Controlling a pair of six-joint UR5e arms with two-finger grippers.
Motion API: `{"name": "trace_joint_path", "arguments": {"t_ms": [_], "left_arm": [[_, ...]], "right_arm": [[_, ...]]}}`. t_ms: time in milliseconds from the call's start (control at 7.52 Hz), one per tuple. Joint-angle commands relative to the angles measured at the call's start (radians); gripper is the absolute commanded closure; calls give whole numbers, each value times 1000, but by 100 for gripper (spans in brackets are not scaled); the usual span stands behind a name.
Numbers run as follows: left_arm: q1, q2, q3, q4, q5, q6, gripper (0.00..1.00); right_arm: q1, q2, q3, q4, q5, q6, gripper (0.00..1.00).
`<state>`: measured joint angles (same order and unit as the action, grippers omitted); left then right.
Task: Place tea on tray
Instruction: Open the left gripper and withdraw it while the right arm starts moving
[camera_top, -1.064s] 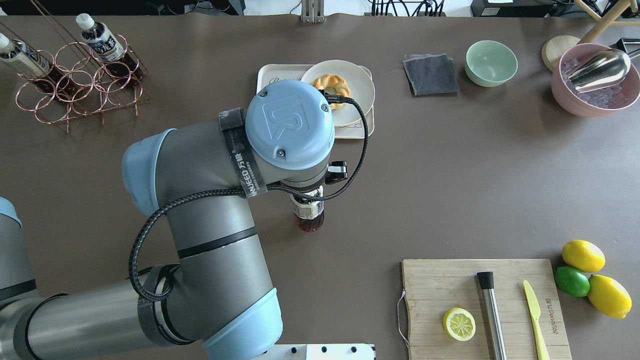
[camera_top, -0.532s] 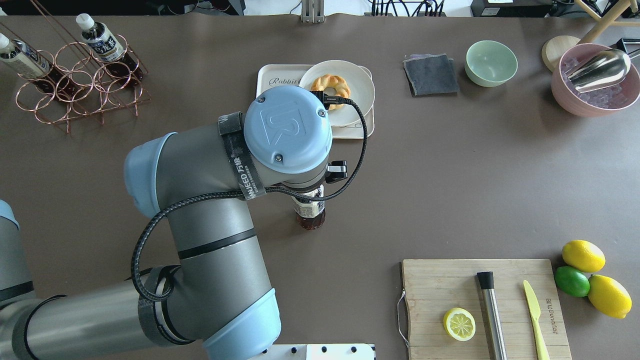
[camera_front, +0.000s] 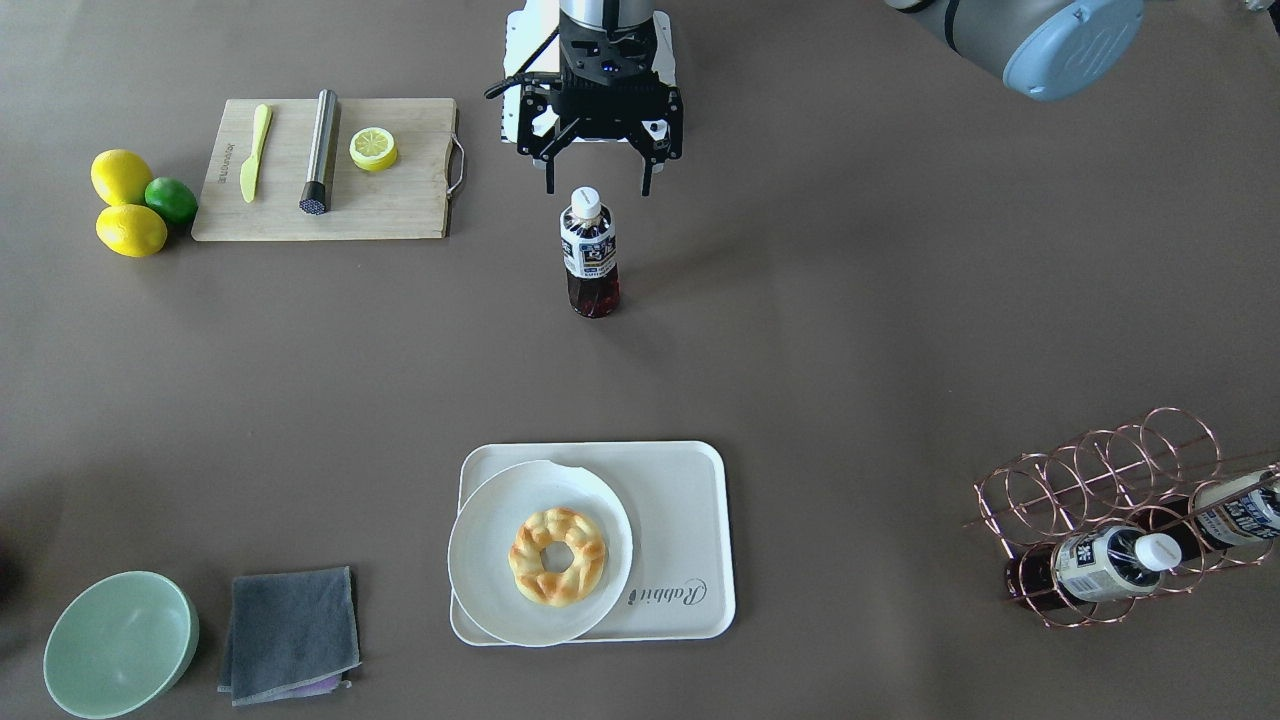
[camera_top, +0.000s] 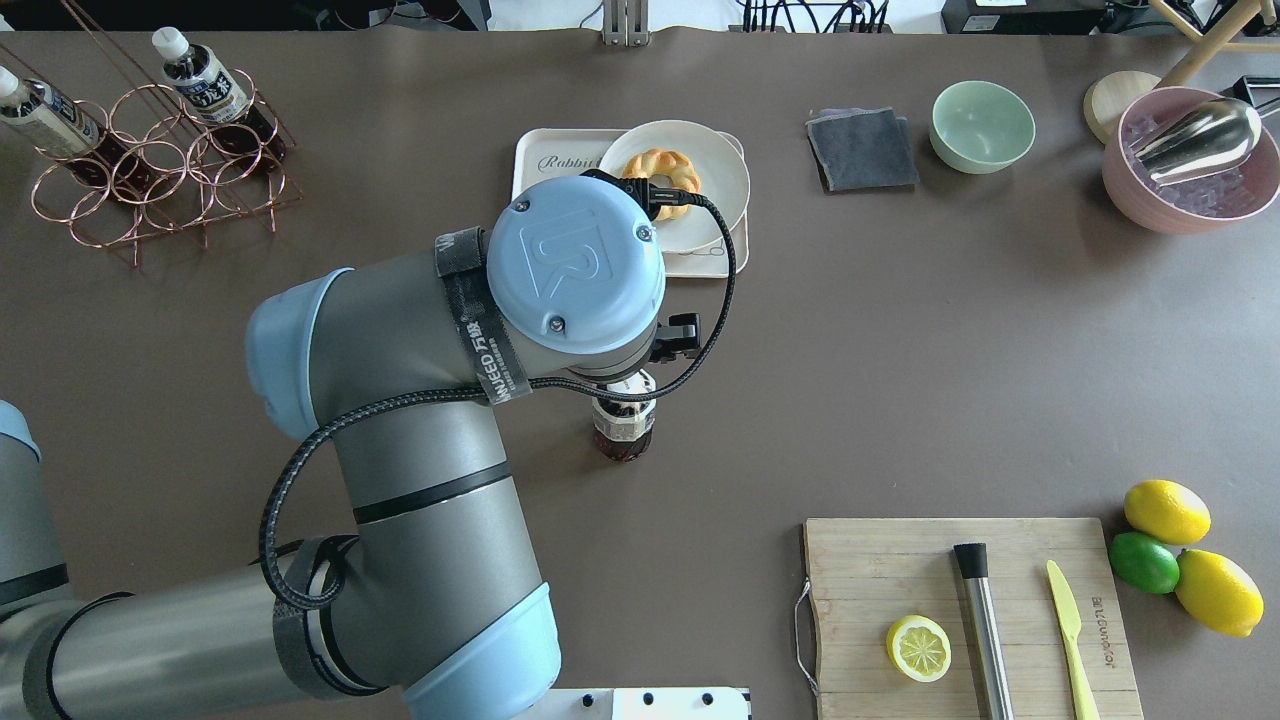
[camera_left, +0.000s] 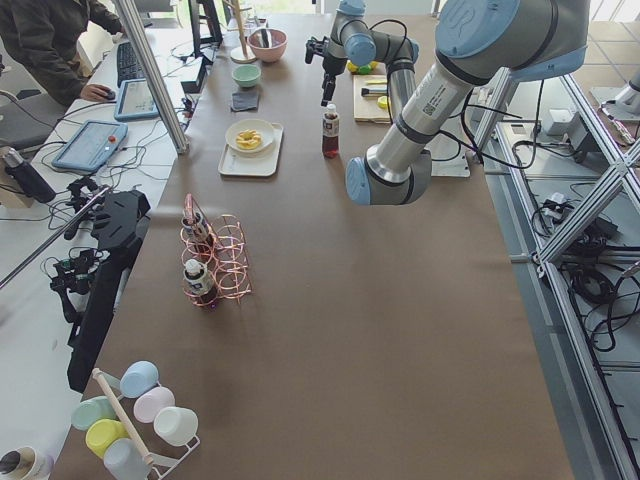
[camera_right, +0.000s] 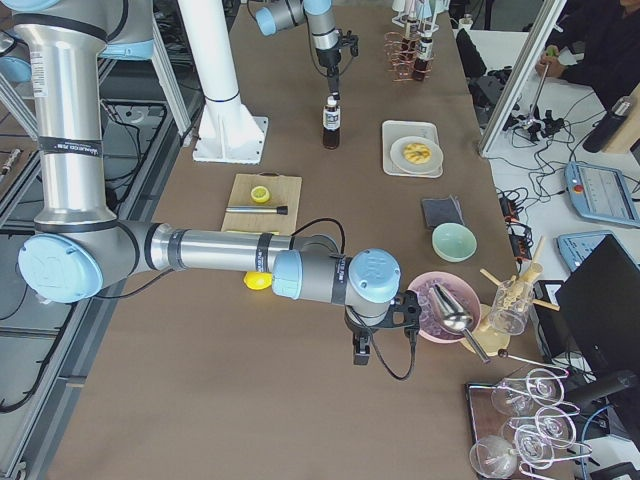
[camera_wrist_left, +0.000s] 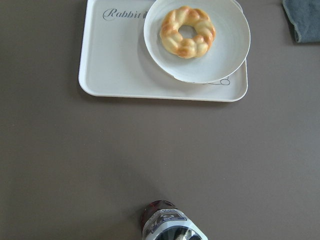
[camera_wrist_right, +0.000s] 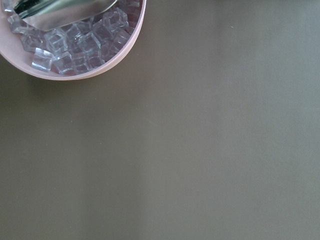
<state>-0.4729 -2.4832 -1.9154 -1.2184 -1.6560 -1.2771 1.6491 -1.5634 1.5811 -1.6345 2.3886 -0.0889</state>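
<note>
The tea bottle stands upright on the brown table, well apart from the Rabbit tray at its 12 o'clock in the front-facing view, the left gripper above its cap with jaws spread wide, while the right gripper hangs with its jaws open too.

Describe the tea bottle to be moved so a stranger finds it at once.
Find the cream tray mid-table. Toward the robot from it, a tea bottle stands upright on the tabletop. Its two twins sit in the copper rack; this one stands alone.
</note>
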Motion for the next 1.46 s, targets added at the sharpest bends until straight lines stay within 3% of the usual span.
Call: {"name": "trace_joint_path", "arguments": {"t_ms": [0,266,399,532,798,1197,1330], "left_arm": [[-76,56,-45,-1,-4,66,2],[-213,101,-69,-18,-54,201,2],[-290,153,-79,-56,-150,310,2],[-376,218,-89,-122,-175,399,2],[-433,358,-68,-283,-179,420,2],[-519,516,-89,-371,-246,423,2],[-589,597,-96,-368,-400,424,2]], "right_arm": [[0,52,52,-55,10,4,0],[-93,107,216,-197,40,178,0],[-154,132,259,-191,41,319,0],[-205,156,293,-191,41,412,0],[-299,215,338,-191,38,556,0],[-443,314,396,-189,21,783,0],[-528,330,440,-179,-35,810,0]]}}
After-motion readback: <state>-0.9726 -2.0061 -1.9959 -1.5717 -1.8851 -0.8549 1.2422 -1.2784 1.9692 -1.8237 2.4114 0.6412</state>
